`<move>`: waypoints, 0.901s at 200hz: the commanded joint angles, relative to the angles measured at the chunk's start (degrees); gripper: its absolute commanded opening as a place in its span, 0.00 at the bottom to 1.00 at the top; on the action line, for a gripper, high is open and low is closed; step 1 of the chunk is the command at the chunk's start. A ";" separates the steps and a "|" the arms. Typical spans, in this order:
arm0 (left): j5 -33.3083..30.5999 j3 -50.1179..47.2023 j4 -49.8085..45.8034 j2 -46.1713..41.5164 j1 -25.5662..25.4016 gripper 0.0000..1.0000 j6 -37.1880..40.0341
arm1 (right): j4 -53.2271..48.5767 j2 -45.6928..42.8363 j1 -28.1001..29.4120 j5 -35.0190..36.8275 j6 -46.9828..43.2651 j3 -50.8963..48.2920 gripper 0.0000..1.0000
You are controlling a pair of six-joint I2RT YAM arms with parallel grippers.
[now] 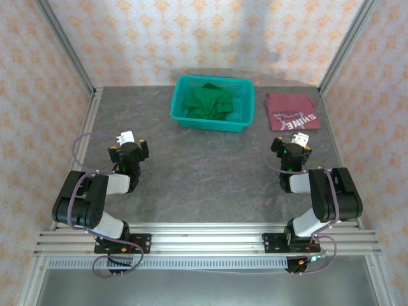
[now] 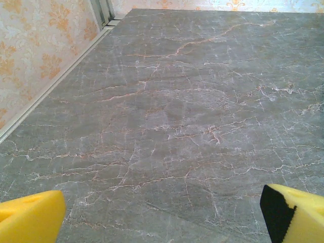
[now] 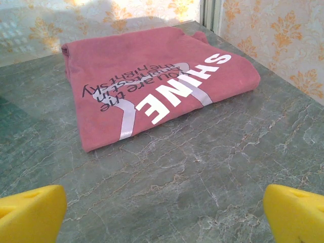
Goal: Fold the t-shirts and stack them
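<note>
The green t-shirt (image 1: 208, 102) lies crumpled inside the teal mesh basket (image 1: 179, 102) at the back middle of the table. To the basket's right, the maroon t-shirt (image 1: 291, 111) with white "SHINE" lettering lies folded flat; it also lies ahead of the right wrist camera (image 3: 157, 86). My right gripper (image 1: 292, 148) hovers just in front of the maroon shirt, open, with only bare table between its yellow fingertips (image 3: 30, 212). Over the left part of the table, my left gripper (image 1: 129, 150) is open too, its yellow fingertips (image 2: 30, 220) spread wide with nothing between them.
The grey marbled tabletop (image 1: 210, 172) is fenced by aluminium frame posts (image 1: 67, 48) and patterned walls on three sides. The left wall's base rail (image 2: 61, 81) runs close to the left gripper. A corner post (image 3: 208, 12) stands behind the maroon shirt.
</note>
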 commanded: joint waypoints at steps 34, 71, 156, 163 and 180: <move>-2.06 1.01 0.41 -1.27 0.12 1.00 -0.14 | -0.15 0.56 0.13 0.84 -0.81 0.91 0.99; -2.06 1.01 0.46 -1.27 0.12 1.00 -0.14 | -0.15 0.57 0.13 0.87 -0.81 0.92 0.99; -2.04 1.10 0.37 -1.25 0.21 1.00 -0.22 | 0.12 0.32 0.14 0.25 -0.80 0.72 0.99; -1.93 1.05 0.43 -1.27 0.14 1.00 -0.23 | -0.40 -0.25 0.10 -0.37 -1.24 0.94 0.99; 1.70 3.20 -3.77 -3.57 0.04 1.00 1.97 | -10.23 -5.63 0.63 -0.26 -1.71 3.87 0.99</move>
